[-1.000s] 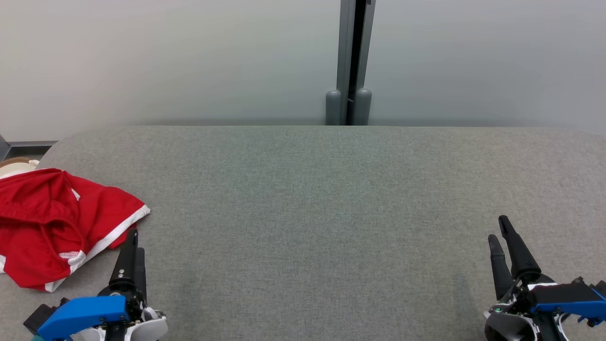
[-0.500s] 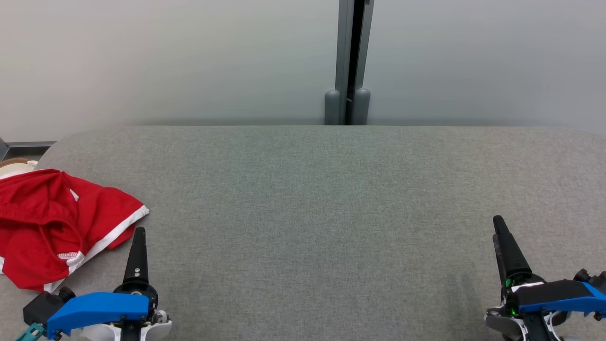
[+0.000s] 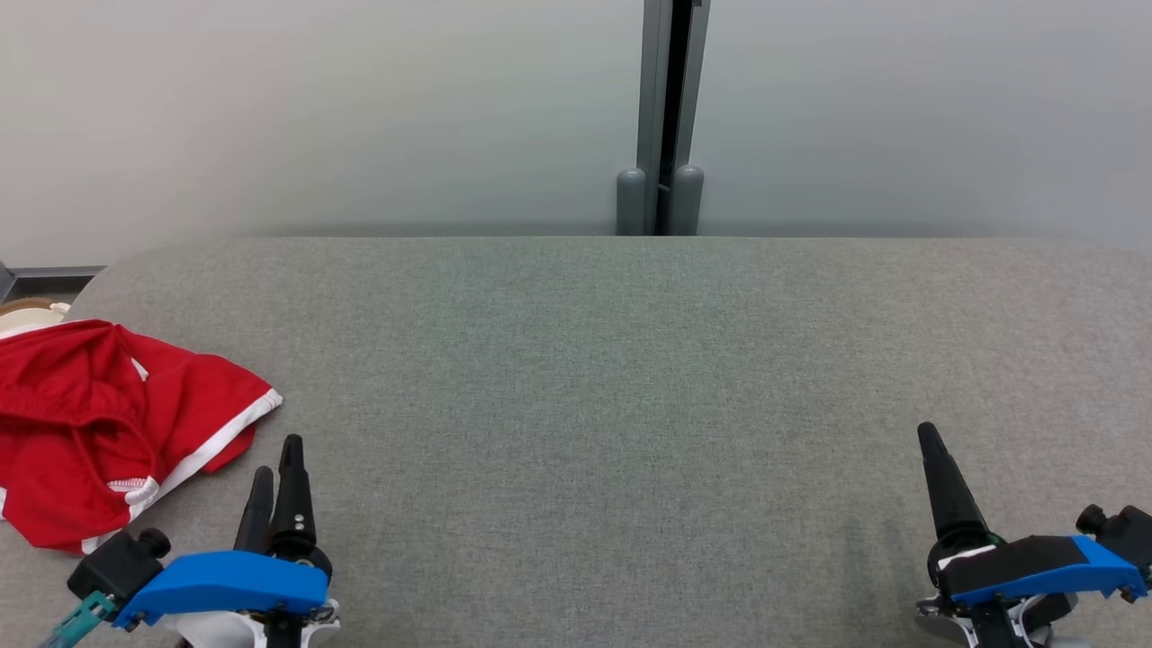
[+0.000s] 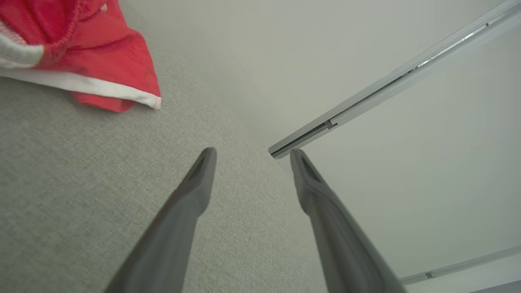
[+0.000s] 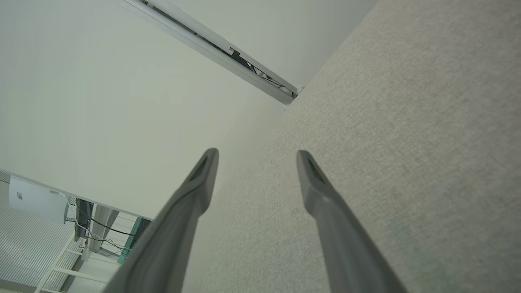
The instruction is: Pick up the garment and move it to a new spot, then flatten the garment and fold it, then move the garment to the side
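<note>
The garment [image 3: 99, 423] is a crumpled pair of red shorts with white trim, lying at the left edge of the grey fabric table [image 3: 612, 360]. In the left wrist view the garment [image 4: 81, 49] fills the upper left corner. My left gripper [image 3: 277, 463] hovers at the lower left, just right of the shorts, apart from them, open and empty. Its fingers [image 4: 195, 191] stand spread over bare fabric. At the lower right my right gripper [image 3: 927, 441] is turned on edge. Its fingers [image 5: 317, 191] are spread wide with nothing between them.
A pale wall with a grey vertical post [image 3: 664, 117] rises behind the table's far edge. A round pale object [image 3: 27, 315] sits off the table's left corner. Beyond the wall panel, the right wrist view shows a rack and cables [image 5: 85, 228].
My left gripper has shifted slightly right and turned so both fingers show. My right gripper has stayed in place and rolled on edge. The shorts have not moved.
</note>
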{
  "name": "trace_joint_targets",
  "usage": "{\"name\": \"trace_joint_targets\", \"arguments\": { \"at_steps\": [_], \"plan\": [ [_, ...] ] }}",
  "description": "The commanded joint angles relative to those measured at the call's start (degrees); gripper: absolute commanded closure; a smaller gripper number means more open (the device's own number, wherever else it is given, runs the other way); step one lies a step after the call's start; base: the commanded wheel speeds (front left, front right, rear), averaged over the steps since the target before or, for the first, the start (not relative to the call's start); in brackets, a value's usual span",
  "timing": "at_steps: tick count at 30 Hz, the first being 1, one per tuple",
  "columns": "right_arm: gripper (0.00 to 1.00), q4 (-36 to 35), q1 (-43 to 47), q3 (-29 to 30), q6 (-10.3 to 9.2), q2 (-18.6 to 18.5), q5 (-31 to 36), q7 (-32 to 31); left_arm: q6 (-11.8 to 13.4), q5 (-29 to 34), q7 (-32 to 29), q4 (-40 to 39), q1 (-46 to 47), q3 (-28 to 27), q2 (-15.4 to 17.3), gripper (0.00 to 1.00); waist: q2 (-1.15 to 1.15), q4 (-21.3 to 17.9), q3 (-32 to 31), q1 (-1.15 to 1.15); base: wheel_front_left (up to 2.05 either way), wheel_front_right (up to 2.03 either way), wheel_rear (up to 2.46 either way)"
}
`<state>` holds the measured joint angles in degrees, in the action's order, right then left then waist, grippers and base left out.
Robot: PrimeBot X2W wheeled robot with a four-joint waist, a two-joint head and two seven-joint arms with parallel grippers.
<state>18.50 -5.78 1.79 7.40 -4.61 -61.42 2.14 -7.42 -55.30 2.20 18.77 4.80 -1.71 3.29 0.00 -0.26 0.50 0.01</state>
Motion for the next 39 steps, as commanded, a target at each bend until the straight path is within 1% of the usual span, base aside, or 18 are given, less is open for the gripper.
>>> {"name": "trace_joint_targets", "arguments": {
  "at_steps": [1,5,11,22,32,39],
  "plan": [
    [0.0,-0.3,-1.8,-0.3,0.1,-0.7,1.8,0.6,0.2,2.0,0.6,-0.4,1.6,0.2,0.5,0.0,0.0,0.0,0.0,-0.01,0.0,0.0,0.0],
    [0.0,0.4,-2.0,-0.9,0.1,-0.9,5.3,1.4,1.3,6.2,1.4,0.3,1.5,0.9,0.7,0.0,0.0,0.0,0.1,-0.01,0.0,0.0,0.0],
    [0.0,1.4,-2.1,-0.9,0.1,-0.8,11.0,2.6,2.3,11.5,2.6,1.2,1.4,2.3,0.9,0.0,0.0,0.1,0.2,-0.01,0.0,0.0,0.0],
    [0.0,2.7,-4.1,-2.6,0.11,-1.6,20.4,4.5,4.4,20.7,4.5,1.8,2.7,5.6,2.5,0.0,0.0,0.2,0.5,-0.01,0.0,0.0,0.0],
    [0.0,4.4,-4.7,-1.4,0.12,-0.6,30.0,6.2,6.2,27.5,6.1,3.1,3.5,8.9,3.9,0.0,0.0,0.2,0.6,-0.01,0.0,0.0,0.0],
    [0.0,5.0,-4.5,-1.5,0.12,-0.6,35.3,7.2,7.5,31.4,7.1,4.3,3.7,10.8,4.6,0.0,0.0,0.1,0.5,-0.01,0.0,0.0,0.0]
  ]
}}
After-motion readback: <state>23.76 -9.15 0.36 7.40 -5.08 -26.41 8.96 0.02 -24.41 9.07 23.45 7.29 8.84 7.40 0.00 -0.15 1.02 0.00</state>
